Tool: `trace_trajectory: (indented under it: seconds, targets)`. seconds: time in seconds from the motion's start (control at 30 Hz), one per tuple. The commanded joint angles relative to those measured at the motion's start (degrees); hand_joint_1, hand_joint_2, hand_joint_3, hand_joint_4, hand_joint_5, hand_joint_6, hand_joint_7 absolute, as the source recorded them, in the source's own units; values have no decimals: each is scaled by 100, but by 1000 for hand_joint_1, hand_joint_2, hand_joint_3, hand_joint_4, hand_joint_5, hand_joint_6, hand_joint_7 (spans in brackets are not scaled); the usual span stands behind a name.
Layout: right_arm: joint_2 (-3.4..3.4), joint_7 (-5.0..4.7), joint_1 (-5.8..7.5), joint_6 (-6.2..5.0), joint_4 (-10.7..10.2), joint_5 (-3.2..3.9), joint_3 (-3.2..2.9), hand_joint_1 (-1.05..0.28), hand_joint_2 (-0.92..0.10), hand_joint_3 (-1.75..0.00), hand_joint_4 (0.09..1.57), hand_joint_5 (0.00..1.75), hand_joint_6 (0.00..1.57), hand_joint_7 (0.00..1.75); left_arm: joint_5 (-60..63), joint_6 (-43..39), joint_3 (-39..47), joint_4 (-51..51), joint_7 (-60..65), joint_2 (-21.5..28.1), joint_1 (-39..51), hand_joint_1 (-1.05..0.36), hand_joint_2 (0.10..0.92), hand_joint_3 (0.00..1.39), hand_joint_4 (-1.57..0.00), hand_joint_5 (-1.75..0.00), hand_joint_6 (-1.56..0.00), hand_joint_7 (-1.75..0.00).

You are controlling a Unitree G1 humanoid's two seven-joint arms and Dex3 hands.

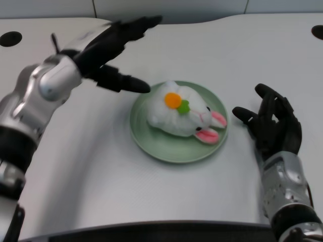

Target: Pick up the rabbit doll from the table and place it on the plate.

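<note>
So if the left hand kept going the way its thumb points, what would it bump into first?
Probably the rabbit on the plate. The left hand looks raised above the table, though, so it might pass over the rim; depth is unclear.

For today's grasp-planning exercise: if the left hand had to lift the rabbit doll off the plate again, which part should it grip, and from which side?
Probably the rabbit doll's plump white body near the orange and green trim, coming from above and the robot's left, where the open left hand hovers. The body is the bulkiest part; the pink ears look thin and floppy and point toward the green plate's right rim.
</note>
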Motion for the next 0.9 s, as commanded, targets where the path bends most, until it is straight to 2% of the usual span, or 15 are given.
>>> trace_trajectory:
  seconds: [0.03, 0.23, 0.27, 0.33, 0.4, 0.43, 0.47, 0.6, 0.73, 0.9]
  targets:
    - [18, -100, -18, 87, 44, -55, 33, -399, -921, -551, 435, 1161, 331, 925, -613, 226, 421, -570, -263, 12, 630, -726, 921, 248, -95, -58, -121, -52]
    - [38, -145, -1, 114, -16, -59, 43, -405, -921, -550, 447, 1140, 368, 903, -803, 358, 770, -1182, -36, -89, 1237, -675, 921, 217, -230, -148, -194, -76]
    - [41, -113, 16, 87, -27, -65, 54, -404, -921, -555, 439, 1146, 361, 906, -863, 439, 898, -1374, 87, -125, 1491, -675, 921, 225, -244, -175, -213, -78]
    - [44, -59, 47, 24, -37, -83, 78, -401, -921, -571, 412, 1173, 336, 920, -977, 638, 1129, -1732, 265, -181, 1965, -668, 921, 262, -167, -523, -313, -52]
    - [45, -58, 55, 16, -38, -82, 84, -400, -921, -573, 414, 1189, 333, 927, -1126, 891, 1293, -2005, 278, -227, 2290, -660, 921, 266, -146, -642, -347, -48]
    - [45, -76, 54, 31, -44, -82, 86, -402, -921, -566, 419, 1194, 337, 931, -1212, 1007, 1370, -2123, 266, -252, 2440, -643, 921, 259, -167, -766, -385, -52]
    - [46, -92, 54, 46, -53, -83, 89, -402, -921, -563, 419, 1193, 336, 929, -1279, 1091, 1428, -2217, 257, -270, 2557, -630, 921, 256, -190, -825, -410, -57]
    - [17, -19, 96, -18, -63, -127, 144, -407, -921, -579, 397, 1174, 313, 916, -1485, 1195, 1643, -2386, 345, -378, 3053, -534, 921, 269, -318, -1093, -476, -73]
    - [26, 7, 108, -29, -71, -118, 111, -407, -921, -579, 391, 1160, 321, 915, -1764, 1555, 1820, -2673, 353, -548, 3572, -461, 921, 328, -508, -1287, -612, -141]
    - [27, -20, 135, 31, -134, -105, 80, -403, -921, -567, 417, 1152, 332, 907, -2116, 2016, 1933, -3061, 171, -658, 4074, -422, 921, 338, -558, -1527, -715, -229]
